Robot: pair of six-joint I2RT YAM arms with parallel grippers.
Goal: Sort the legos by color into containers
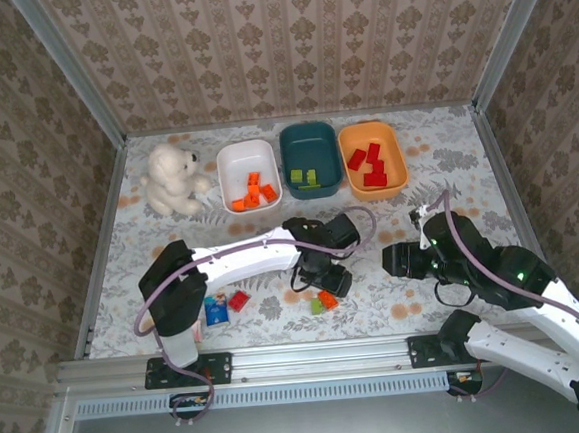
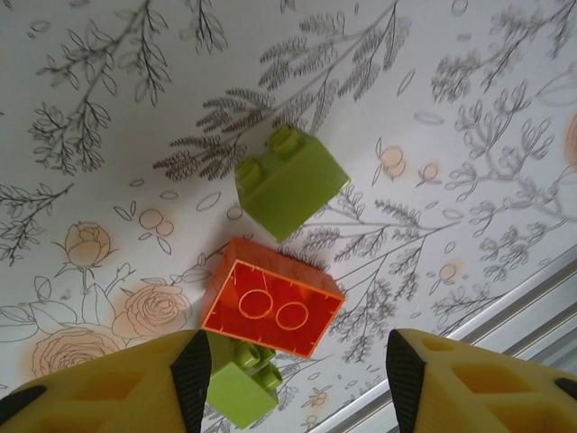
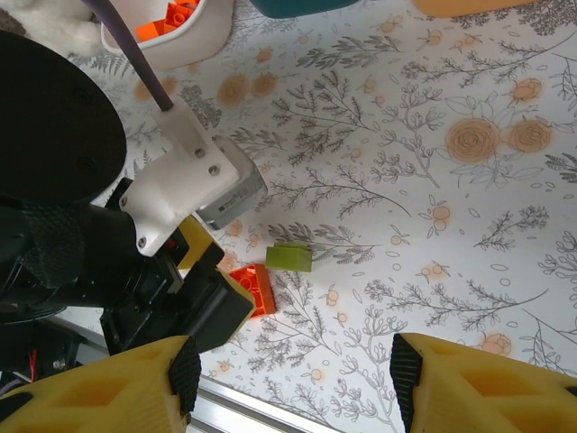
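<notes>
The left gripper (image 2: 293, 374) hangs in front of the teal tub (image 1: 310, 147), jaws apart and empty above an upturned orange brick (image 2: 270, 307) between two lime green bricks (image 2: 288, 180). Left of the teal tub, the white tub (image 1: 248, 160) holds orange legos (image 1: 255, 192); the teal tub holds green legos (image 1: 305, 178), and the orange tub (image 1: 394, 148) on its right holds red legos (image 1: 368, 165). Right of the teal tub and nearer, the right gripper (image 3: 293, 370) stands spread and empty.

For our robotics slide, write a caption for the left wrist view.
Open left tool over an upturned orange lego beside a lime green lego on a floral tablecloth.
</notes>
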